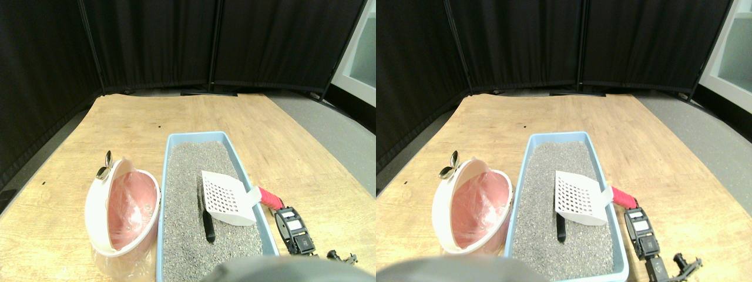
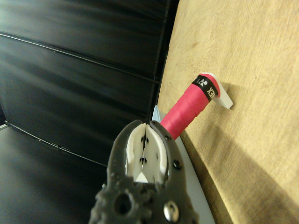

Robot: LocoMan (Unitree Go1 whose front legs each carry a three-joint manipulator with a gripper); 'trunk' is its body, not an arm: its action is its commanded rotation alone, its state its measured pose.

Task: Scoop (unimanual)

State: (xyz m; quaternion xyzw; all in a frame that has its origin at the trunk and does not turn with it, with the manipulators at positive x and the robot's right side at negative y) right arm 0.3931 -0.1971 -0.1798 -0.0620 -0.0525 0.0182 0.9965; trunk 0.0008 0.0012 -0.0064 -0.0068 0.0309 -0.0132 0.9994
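Observation:
A white slotted scoop (image 1: 226, 198) with a pink wrapped handle (image 1: 269, 198) hangs tilted over the right side of a light-blue litter box (image 1: 197, 136) filled with grey litter (image 1: 194, 176). Its handle crosses the box's right rim and ends near my right gripper (image 1: 282, 211), which is shut and empty. In the wrist view the pink handle (image 2: 187, 107) runs out from behind the jaw (image 2: 147, 140) to its white-tipped free end. A small black elongated object (image 1: 208, 226) lies in the litter just below and left of the scoop's pan.
A white bin with a pink liner (image 1: 120, 205) lies tipped beside the box's left wall, with a shiny metal piece (image 1: 106, 167) at its far rim. All stand on a wooden board (image 1: 282, 135); black curtains (image 1: 176, 41) close the back.

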